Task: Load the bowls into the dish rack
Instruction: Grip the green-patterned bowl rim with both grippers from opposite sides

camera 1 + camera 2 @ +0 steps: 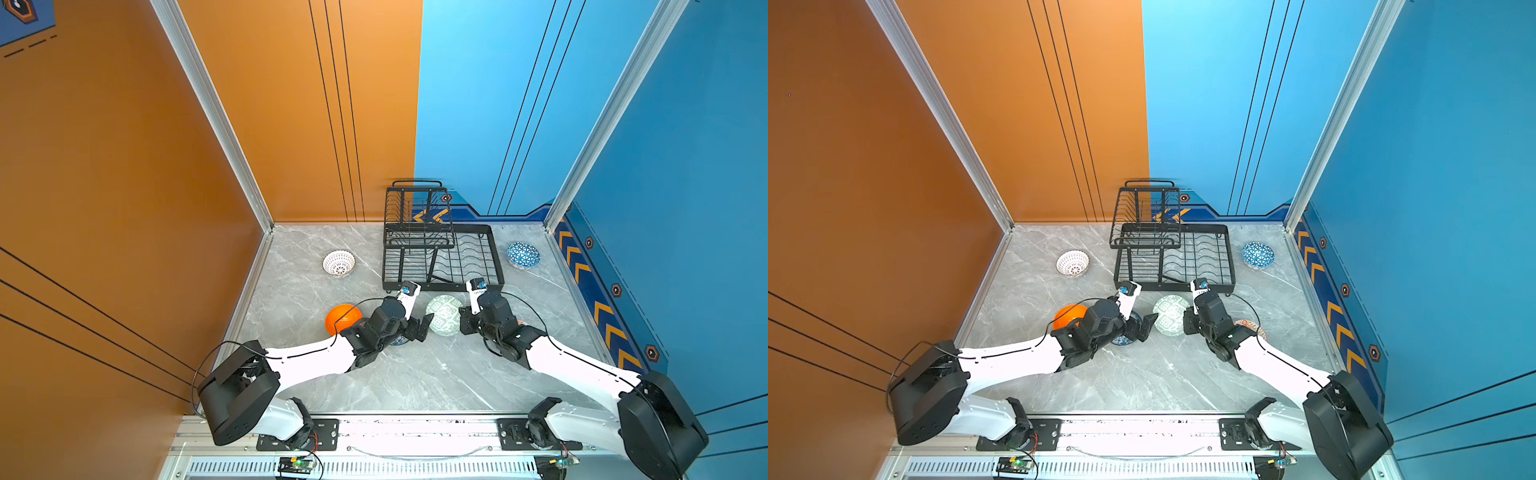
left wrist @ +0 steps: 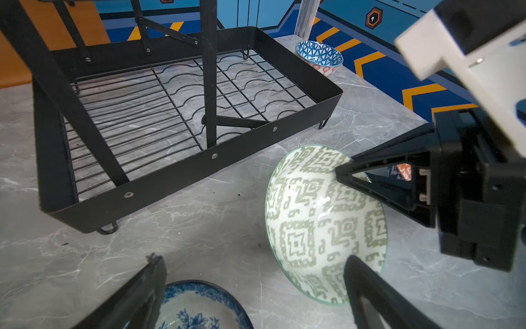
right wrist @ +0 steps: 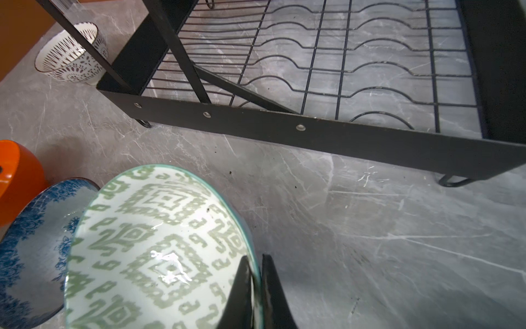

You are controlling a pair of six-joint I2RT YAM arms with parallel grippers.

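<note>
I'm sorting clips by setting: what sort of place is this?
Probably a robot test cell, not a real kitchen: painted panel walls on aluminium framing, two arms bolted along a rail, and a dish rack among loose bowls.

1. A grey marble-veined tabletop forms the floor of the cell and is lit brightly and evenly.
2. Left of the tabletop, an orange wall is crossed by thin black lines.
3. Right of the tabletop, a blue wall is seen, and a chevron band in dark blue and orange is printed along its foot.
4. Behind the tabletop, the back wall is split into an orange half and a blue half.
5. A left aluminium post and a right aluminium post are raised from the tabletop's far corners.
6. An aluminium rail is fixed along the tabletop's near edge.
</note>
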